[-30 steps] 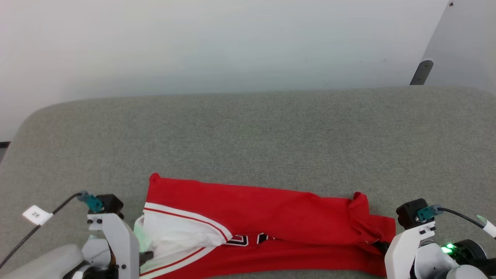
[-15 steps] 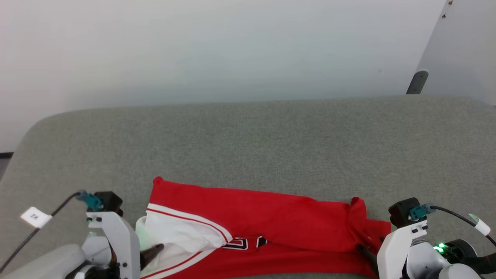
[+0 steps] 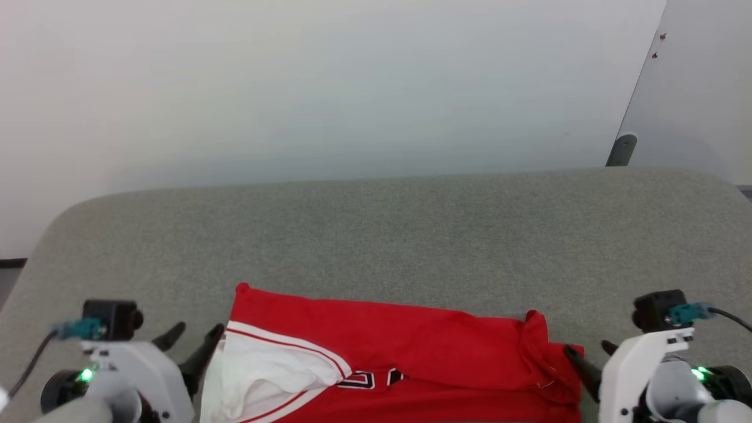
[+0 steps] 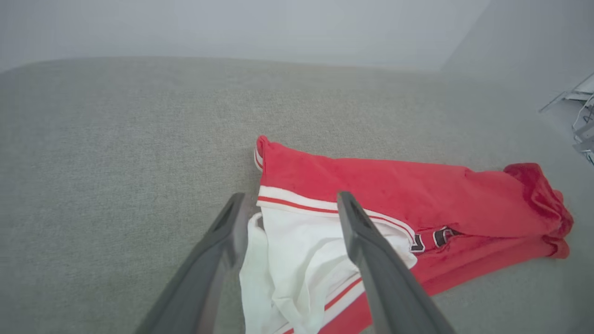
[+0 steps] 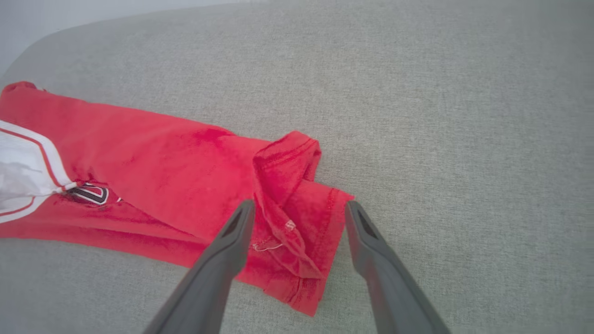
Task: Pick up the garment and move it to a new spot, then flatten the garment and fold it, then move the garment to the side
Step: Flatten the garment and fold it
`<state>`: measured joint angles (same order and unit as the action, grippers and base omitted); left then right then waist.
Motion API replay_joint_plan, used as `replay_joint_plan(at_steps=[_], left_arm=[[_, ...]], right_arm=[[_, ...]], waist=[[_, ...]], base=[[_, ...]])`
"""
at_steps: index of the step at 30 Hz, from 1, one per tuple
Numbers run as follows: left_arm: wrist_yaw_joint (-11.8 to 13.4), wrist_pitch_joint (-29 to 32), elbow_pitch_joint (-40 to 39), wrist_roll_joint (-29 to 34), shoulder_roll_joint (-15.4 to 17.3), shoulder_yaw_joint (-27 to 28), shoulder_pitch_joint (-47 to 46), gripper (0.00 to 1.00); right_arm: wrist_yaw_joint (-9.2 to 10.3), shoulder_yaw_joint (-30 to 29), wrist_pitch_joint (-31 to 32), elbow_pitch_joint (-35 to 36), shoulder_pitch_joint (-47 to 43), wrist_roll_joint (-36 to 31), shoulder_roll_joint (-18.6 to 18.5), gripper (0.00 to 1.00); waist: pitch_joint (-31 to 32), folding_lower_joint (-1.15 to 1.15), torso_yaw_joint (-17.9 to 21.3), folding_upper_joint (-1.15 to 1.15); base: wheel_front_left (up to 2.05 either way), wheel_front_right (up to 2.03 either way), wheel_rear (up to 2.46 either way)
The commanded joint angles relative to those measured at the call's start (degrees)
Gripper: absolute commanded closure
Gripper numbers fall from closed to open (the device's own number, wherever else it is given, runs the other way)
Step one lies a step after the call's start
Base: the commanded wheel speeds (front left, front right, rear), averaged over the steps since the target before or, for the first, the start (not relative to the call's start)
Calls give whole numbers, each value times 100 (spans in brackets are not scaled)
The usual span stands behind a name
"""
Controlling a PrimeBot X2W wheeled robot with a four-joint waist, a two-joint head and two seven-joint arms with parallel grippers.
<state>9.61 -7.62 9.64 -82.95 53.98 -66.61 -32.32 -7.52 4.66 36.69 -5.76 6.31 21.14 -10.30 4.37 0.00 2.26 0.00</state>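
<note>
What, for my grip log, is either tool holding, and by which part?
Nothing is held. The left tool stands open at the white sleeve end of the garment, and the right tool stands open at its red end.

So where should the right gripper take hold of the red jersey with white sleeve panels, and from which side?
Probably its right-end hem corner, from above on the robot's right. The red jersey lies as a long flat band on the grey padded surface, and that corner's free edge shows between the right gripper's open fingers.
</note>
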Motion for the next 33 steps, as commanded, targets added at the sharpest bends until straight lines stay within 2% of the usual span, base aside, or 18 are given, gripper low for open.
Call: replay_joint_plan(at_steps=[1, 6, 13, 18, 22, 23, 33], left_arm=[[25, -414, -32, 147, 49, 71, 228, 0], [106, -747, -3, 439, 9, 539, 699, 0], [37, -750, -5, 1698, -561, 2262, 1734, 0], [-217, -751, 13, 2519, -1070, 3347, 2479, 0], [-458, -752, 89, 3003, -1479, 4007, 2919, 0], [-458, -752, 89, 3003, -1479, 4007, 2919, 0], [-1015, -753, 366, 3878, -2356, 4979, 3471, 0]], right_arm=[[6, -189, 9, -33, -117, -48, 16, 0], [6, -668, 246, -142, -205, -68, 11, 0], [5, -1128, 732, -361, -166, 3, 41, 0], [5, -1176, 965, -566, -107, -54, 43, 0], [5, -1199, 1006, -815, -9, -104, 54, 0], [5, -1199, 1006, -815, -9, -104, 54, 0], [5, -1252, 825, -1736, 258, -191, 142, 0]], waist=[[55, 0, -8, 0], [103, 0, -118, 0], [75, 0, -427, 0], [25, 0, -659, 0], [-28, 0, -818, 0], [-28, 0, -818, 0], [-201, 0, -1285, 0]], base=[[0, 0, 0], [0, 0, 0], [0, 0, 0], [0, 0, 0], [0, 0, 0], [0, 0, 0], [0, 0, 0]])
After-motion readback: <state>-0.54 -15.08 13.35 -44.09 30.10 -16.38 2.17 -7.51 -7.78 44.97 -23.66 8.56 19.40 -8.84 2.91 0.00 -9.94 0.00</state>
